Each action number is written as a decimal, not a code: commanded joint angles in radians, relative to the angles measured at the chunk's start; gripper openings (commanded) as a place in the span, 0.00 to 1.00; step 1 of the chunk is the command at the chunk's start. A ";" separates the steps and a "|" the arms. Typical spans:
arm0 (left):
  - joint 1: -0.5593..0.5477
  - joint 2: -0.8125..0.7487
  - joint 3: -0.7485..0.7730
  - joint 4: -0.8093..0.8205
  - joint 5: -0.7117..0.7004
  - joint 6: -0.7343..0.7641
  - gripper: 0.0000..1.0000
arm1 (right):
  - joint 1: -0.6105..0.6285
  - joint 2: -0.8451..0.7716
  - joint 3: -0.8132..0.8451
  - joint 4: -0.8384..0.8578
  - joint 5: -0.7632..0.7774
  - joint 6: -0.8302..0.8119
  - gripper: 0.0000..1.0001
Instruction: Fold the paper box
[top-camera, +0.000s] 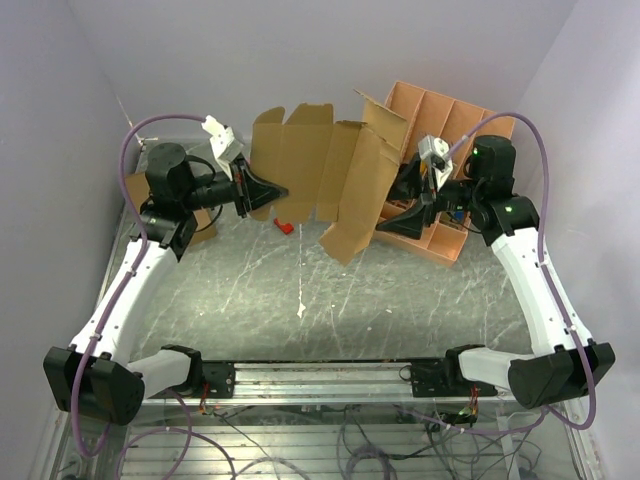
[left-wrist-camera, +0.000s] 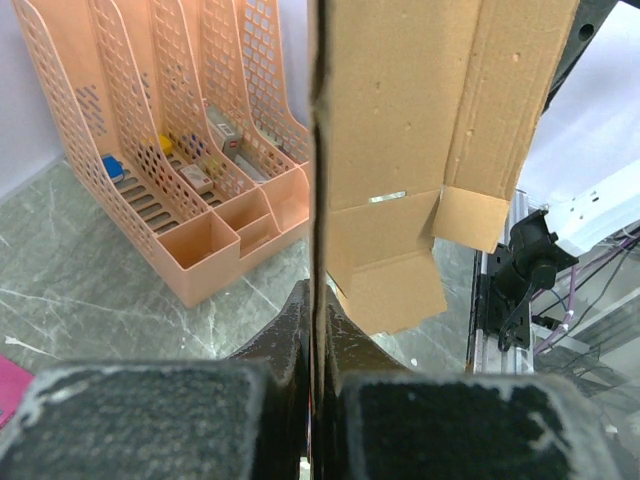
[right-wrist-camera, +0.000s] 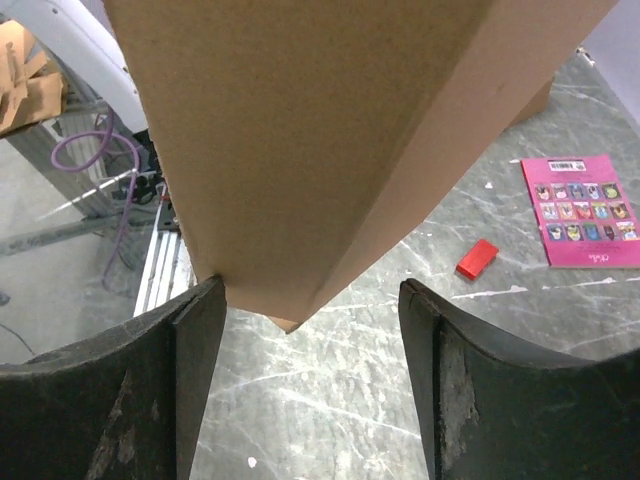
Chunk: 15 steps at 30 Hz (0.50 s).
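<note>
Box (top-camera: 320, 165), a creased brown cardboard sheet with tab flaps, hangs off the table (top-camera: 400, 300) between the two arms, toward the back of the workspace and partly unfolded. Its panels stand roughly upright, and the right-hand part bends forward and down. The left claw (top-camera: 268, 190) is clenched on the sheet's left edge. In the left wrist view the two fingers (left-wrist-camera: 285, 330) press together with the thin cardboard edge running straight up from between them. The right claw (right-wrist-camera: 310, 288) is released, its jaws standing wide apart at the sheet's right side. In the right wrist view a folded wedge of cardboard comes down between the fingers; its left side is at or just beside the left finger (right-wrist-camera: 200, 330), while the right finger stands clear of it. A peach slotted organizer (top-camera: 440, 115) stands at the back right, just behind the right claw, with small items in its lower trays. On the marble-patterned table under the sheet lie a small red block (right-wrist-camera: 477, 258) and, near it, a pink card (right-wrist-camera: 585, 210) printed with rows of little pictures.
</note>
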 joint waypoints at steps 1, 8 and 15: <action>-0.018 -0.008 0.009 0.035 0.006 -0.015 0.07 | 0.009 0.002 -0.016 0.100 0.018 0.099 0.68; -0.055 -0.013 -0.008 0.069 -0.001 -0.031 0.07 | 0.011 0.006 -0.061 0.231 0.068 0.221 0.57; -0.070 -0.023 -0.026 0.106 0.003 -0.063 0.07 | 0.009 -0.003 -0.102 0.311 0.096 0.284 0.26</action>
